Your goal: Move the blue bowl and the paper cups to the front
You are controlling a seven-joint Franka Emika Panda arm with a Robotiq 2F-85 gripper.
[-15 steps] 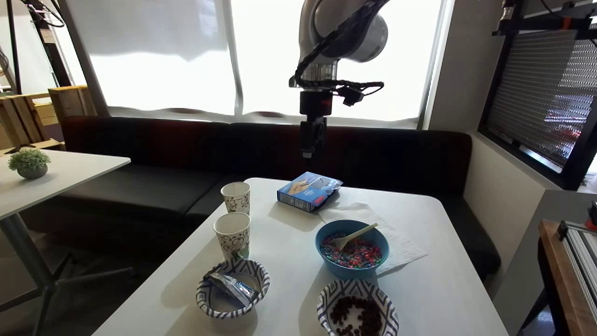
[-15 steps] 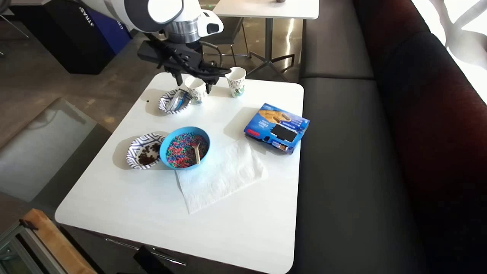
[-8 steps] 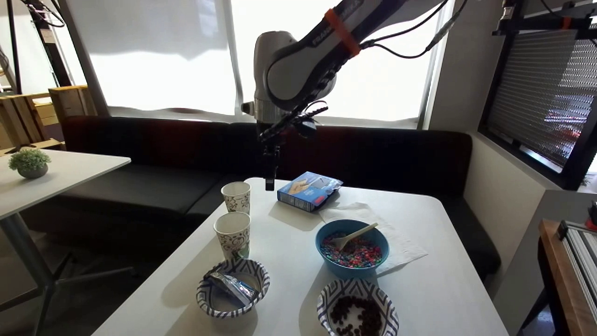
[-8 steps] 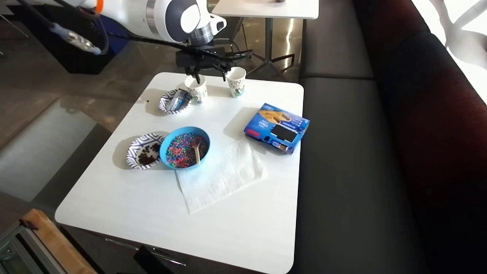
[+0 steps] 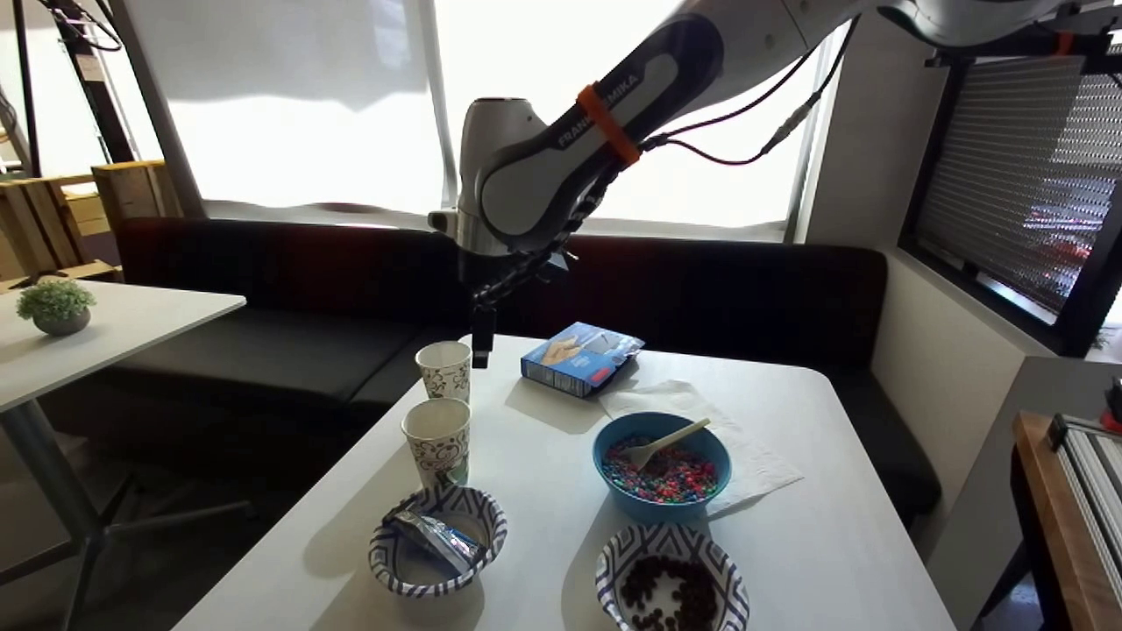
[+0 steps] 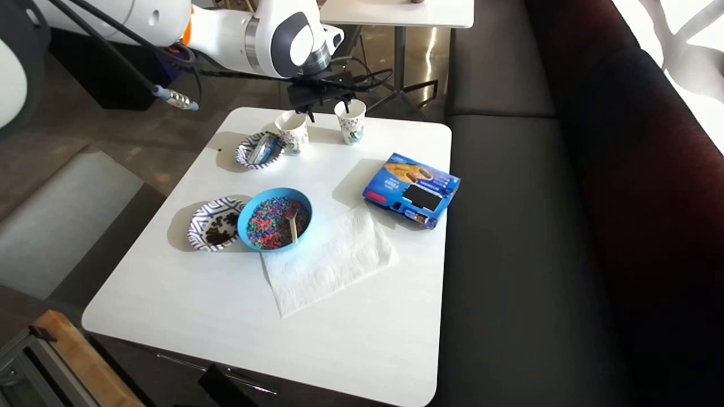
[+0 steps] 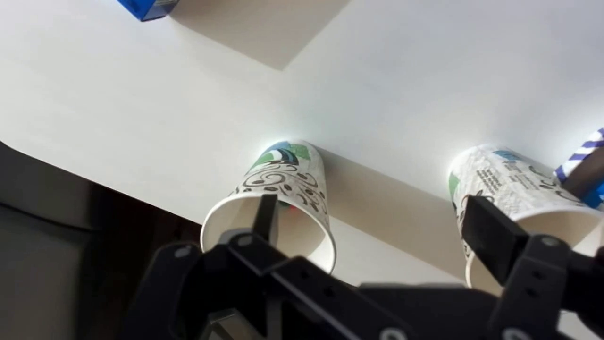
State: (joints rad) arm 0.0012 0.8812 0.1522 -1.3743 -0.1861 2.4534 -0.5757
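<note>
Two white paper cups with dark swirl print stand upright near a table edge. The cup beside a patterned bowl [image 5: 438, 443] also shows in the wrist view [image 7: 495, 184]; the farther cup [image 5: 445, 377] also shows there [image 7: 288, 174]. The light-blue bowl [image 6: 277, 193] holds colourful bits and a pale spoon; it stands mid-table [image 5: 662, 514] and is out of the wrist view. My gripper [image 6: 330, 113] is open and empty, close to the cups. In the wrist view [image 7: 377, 215] one finger overlaps the farther cup's mouth and the other overlaps the nearer cup. I cannot tell if they touch.
A patterned bowl [image 5: 460, 504] with a silver packet sits beside the nearer cup. Another patterned bowl [image 5: 657, 539] with dark pieces stands against or close to the blue bowl. A blue box [image 6: 413, 189] and a paper towel [image 6: 339, 271] lie on the table. A bench [image 6: 509, 254] runs alongside.
My open gripper has moved across and lower to the cups, toward the farther cup, and the arm has reached further out. The cups, bowls and box have not moved.
</note>
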